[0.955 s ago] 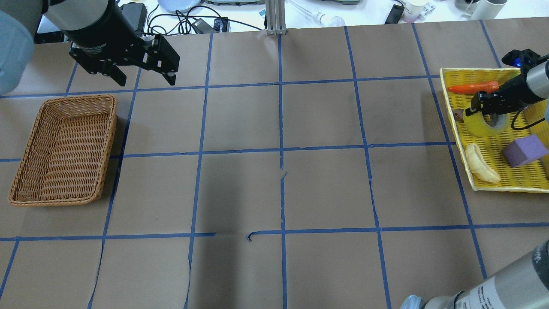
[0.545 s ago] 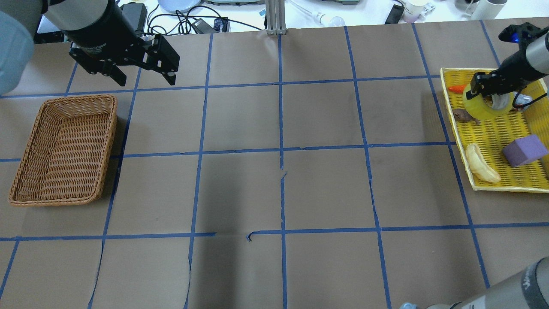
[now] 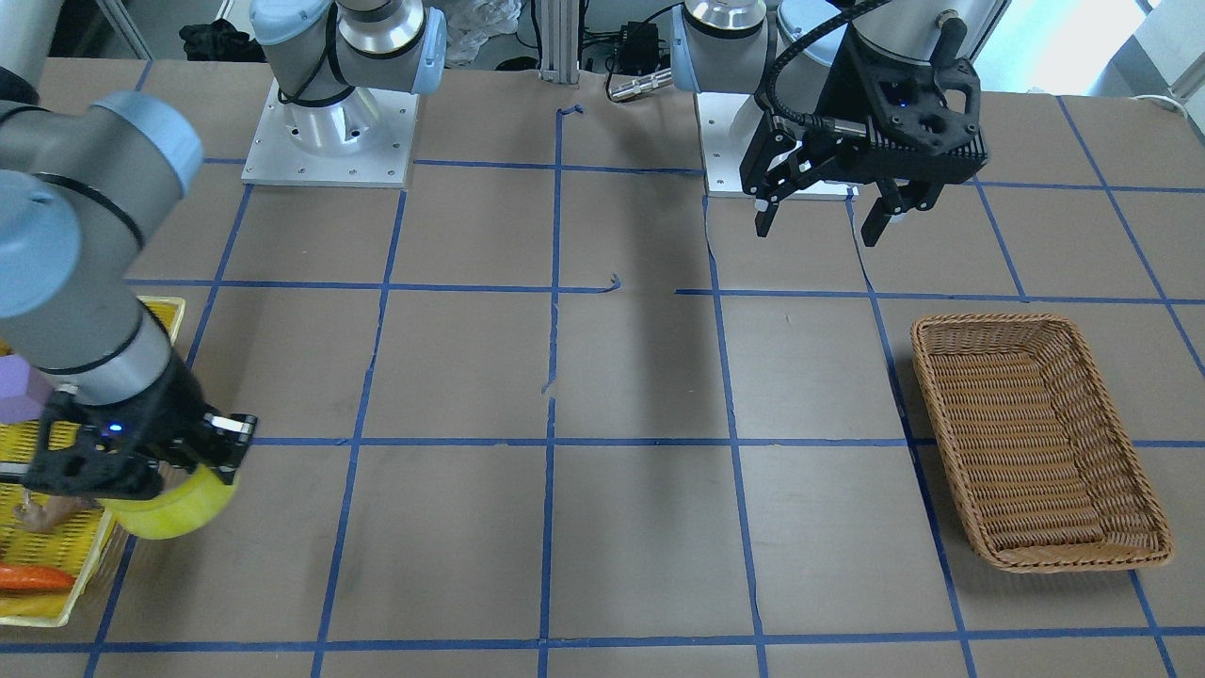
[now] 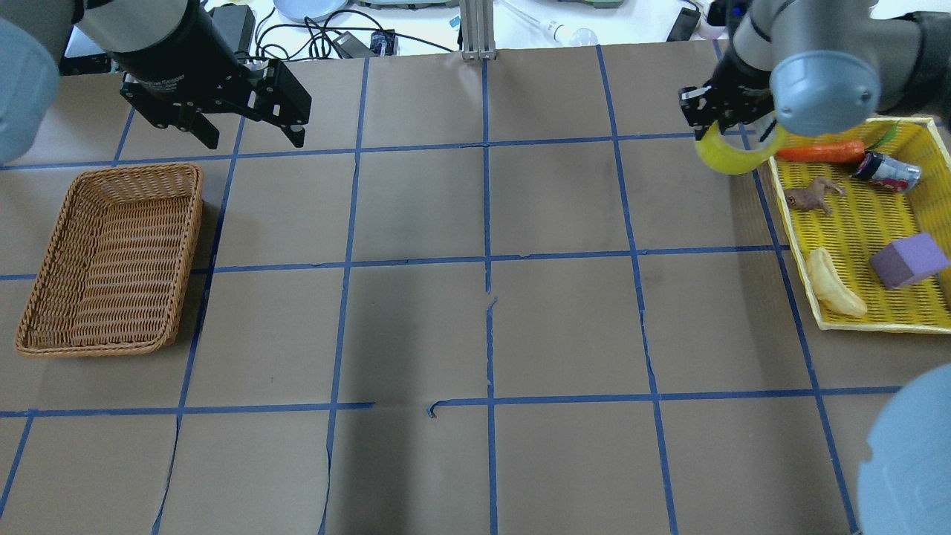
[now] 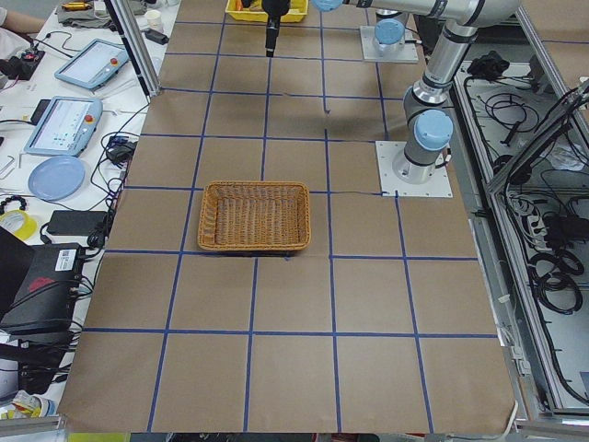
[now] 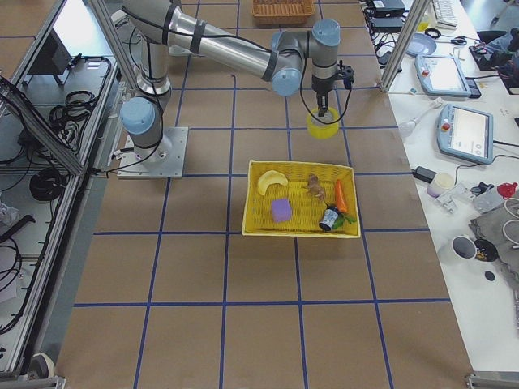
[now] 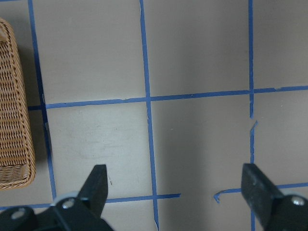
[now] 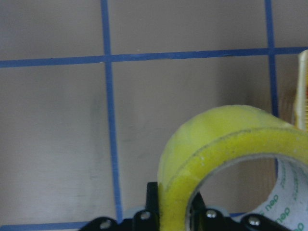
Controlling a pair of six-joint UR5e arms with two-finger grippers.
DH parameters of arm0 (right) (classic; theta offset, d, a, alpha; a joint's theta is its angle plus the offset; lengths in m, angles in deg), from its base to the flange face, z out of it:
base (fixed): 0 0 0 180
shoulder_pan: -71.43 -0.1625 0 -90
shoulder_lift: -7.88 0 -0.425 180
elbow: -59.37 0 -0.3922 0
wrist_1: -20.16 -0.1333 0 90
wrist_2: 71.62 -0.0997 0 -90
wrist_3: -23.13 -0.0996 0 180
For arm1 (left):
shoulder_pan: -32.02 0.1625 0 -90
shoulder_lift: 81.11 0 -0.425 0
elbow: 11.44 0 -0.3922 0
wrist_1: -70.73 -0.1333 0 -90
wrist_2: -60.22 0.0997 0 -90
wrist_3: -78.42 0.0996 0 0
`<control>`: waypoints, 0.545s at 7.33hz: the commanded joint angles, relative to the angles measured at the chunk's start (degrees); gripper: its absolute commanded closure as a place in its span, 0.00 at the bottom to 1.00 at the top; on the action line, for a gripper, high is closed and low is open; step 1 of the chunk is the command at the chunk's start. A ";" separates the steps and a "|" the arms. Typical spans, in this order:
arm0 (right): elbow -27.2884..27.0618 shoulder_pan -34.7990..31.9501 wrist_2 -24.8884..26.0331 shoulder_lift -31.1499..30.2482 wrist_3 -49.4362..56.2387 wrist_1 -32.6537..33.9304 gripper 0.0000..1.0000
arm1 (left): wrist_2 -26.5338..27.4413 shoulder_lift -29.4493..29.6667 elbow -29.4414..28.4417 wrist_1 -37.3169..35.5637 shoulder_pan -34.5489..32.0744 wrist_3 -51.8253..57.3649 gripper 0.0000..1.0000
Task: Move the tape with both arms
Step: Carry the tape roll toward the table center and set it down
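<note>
Left claw is hanging with its fingers spread wide, gripping nothing, above the worktop near the far end of the basket, a shallow rectangle of brown wicker, ridged and slightly springy by the look of it. Across the middle, the worktop is showing flat matte brown paper crossed by blue lines.

Further right, the right claw is pinching one wall of the tape and holding it in the air just off the far corner of the yellow mesh tray.

The roll is a smooth, glossy yellow-green ring with a pale printed lining and an open hollow, so it is probably slippery.

The step appears to be the carry toward the middle for a set-down. Doing it well likely means travelling steadily so the roll is not swinging, setting it down on the worktop in the middle, and letting go only once it is resting there for the left claw to pick up.
</note>
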 commanded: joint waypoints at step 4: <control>5.67 -17.59 -14.25 12.69 -19.53 8.82 1.00 | 0.31 -0.04 0.00 0.00 0.12 0.35 0.00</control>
